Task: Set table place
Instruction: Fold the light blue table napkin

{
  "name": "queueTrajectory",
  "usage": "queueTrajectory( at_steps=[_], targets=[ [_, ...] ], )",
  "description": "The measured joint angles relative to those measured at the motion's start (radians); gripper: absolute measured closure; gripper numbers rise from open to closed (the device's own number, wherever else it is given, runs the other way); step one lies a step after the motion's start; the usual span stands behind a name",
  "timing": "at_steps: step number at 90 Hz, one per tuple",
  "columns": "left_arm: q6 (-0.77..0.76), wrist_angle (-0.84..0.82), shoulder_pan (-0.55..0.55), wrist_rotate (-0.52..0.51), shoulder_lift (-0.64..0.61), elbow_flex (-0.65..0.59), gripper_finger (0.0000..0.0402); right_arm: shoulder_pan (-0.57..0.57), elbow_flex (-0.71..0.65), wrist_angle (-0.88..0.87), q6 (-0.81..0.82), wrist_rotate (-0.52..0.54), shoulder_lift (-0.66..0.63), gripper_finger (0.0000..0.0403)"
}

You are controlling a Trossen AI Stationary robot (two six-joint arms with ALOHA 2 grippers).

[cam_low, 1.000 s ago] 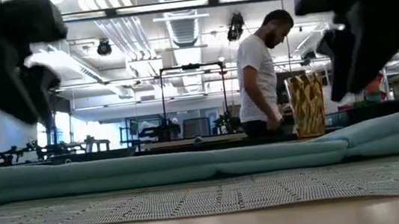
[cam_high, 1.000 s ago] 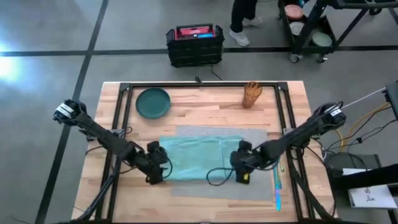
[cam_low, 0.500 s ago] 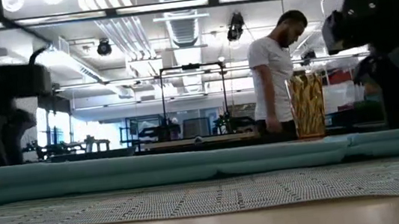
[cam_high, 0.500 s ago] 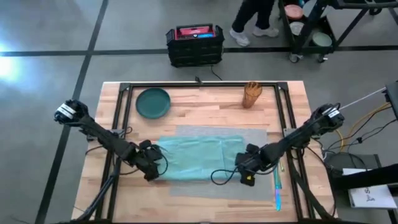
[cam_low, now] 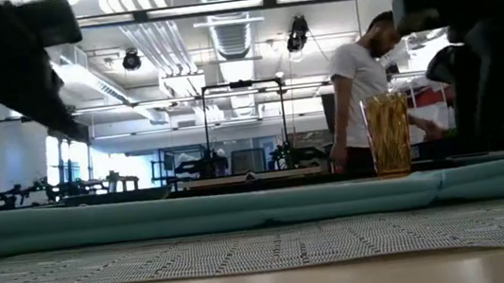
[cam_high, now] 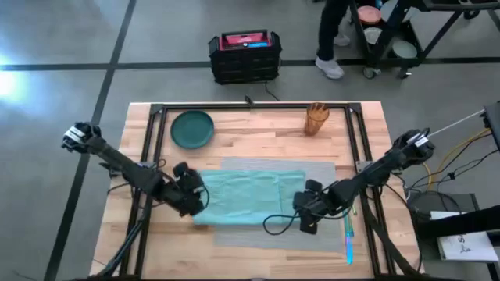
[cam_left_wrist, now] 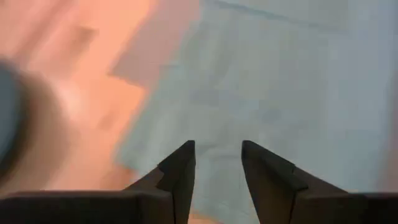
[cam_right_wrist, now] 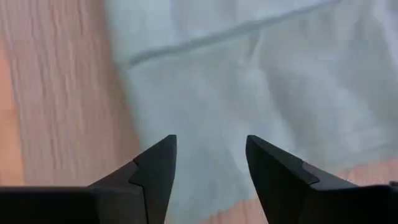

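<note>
The grey place (cam_high: 320, 170) lies flat near the middle of the table (cam_high: 258, 133), with a teal napkin (cam_high: 250, 195) spread over most of it; the green plate (cam_high: 192, 128) and a see-through amber cup (cam_high: 316, 118) stand apart at the far side, so I judge the setting is only begun; the left gripper (cam_left_wrist: 217, 163) and the right gripper (cam_right_wrist: 210, 158) hover over the napkin ends, fingers parted and empty; a bluish item by the mat's right edge is hard to identify.
</note>
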Motion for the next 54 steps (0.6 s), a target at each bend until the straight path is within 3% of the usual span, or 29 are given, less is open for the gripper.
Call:
queueTrajectory(
  at_steps=[13, 28, 54],
  targets=[
    [0.025, 0.0, 0.201, 0.21, -0.018, -0.076, 0.0245, -0.002, -0.003, -0.001, -0.002, 0.03, 0.0, 0.0224],
    [0.043, 0.013, 0.379, 0.376, -0.014, -0.169, 0.0216, -0.002, -0.003, 0.001, 0.003, 0.036, 0.001, 0.0227],
    [0.052, 0.228, 0.406, 0.503, -0.021, -0.259, 0.0224, -0.002, -0.005, 0.004, 0.01, 0.039, 0.001, 0.0235]
  ],
)
